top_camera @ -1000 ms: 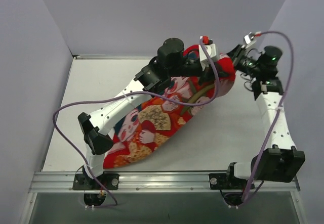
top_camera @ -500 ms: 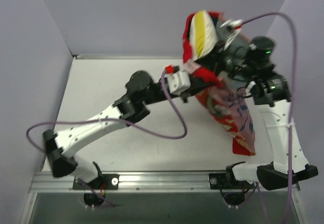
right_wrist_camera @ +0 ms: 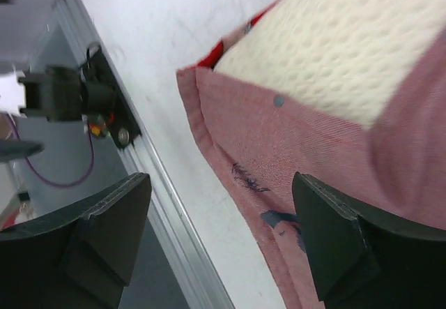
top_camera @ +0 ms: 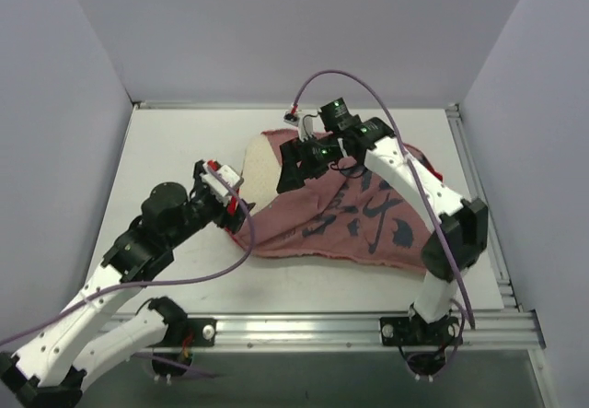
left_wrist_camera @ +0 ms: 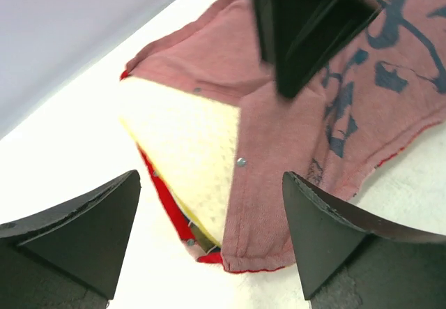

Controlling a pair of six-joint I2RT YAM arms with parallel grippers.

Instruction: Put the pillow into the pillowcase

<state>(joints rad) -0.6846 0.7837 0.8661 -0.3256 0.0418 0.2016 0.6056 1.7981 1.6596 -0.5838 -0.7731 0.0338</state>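
We find the pillowcase (top_camera: 368, 219) lying flat on the desk (top_camera: 166, 141), its dull pink side with dark-blue marks turned up and a strip of red showing only along the hem. The pillow (top_camera: 262, 161) sits almost wholly inside it; one cream, dimpled corner with its yellow edge pokes out of the mouth at the far-left end, so we judge the stuffing nearly done and only the last corner left to cover. The left claw (left_wrist_camera: 211, 183) is spread wide and holds nothing. It hangs just beside the near-left hem, looking straight at the exposed corner, which we take as a stance for catching the loose lip of cloth. The right claw (right_wrist_camera: 221, 180) is likewise splayed and empty, poised just above the pillow's bare corner and the pink hem, reaching in from the opposite side. We read the pairing as deliberate: one claw on each side of the mouth lets the cloth be drawn over the corner while the pillow is kept from sliding back out. A small metal stud (left_wrist_camera: 240, 161) sits on the hem next to the cream surface, which suggests to us a fastening there. The cloth lies slack and wrinkled, so we expect it to bunch if pinched too shallowly.
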